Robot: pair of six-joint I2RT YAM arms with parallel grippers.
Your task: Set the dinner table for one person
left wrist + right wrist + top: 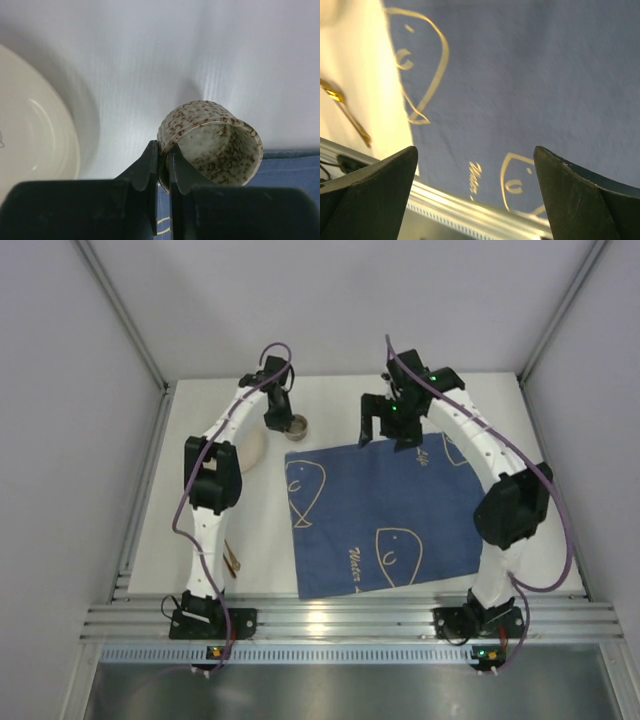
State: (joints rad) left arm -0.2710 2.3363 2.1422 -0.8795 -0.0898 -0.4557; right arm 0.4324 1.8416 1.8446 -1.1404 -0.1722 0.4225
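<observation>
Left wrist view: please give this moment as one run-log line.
left gripper: shut on speckled cup rim | right gripper: open over blue placemat

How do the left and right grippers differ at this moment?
The left gripper is shut, pinching the wall of the speckled cup; the right gripper is wide open and empty. The left gripper is at the far left corner of the blue placemat; the right gripper hangs by its far edge. Both have black fingers.

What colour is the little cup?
The cup is creamy white with brown speckles all over, inside and out. It shows best in the left wrist view.
</observation>
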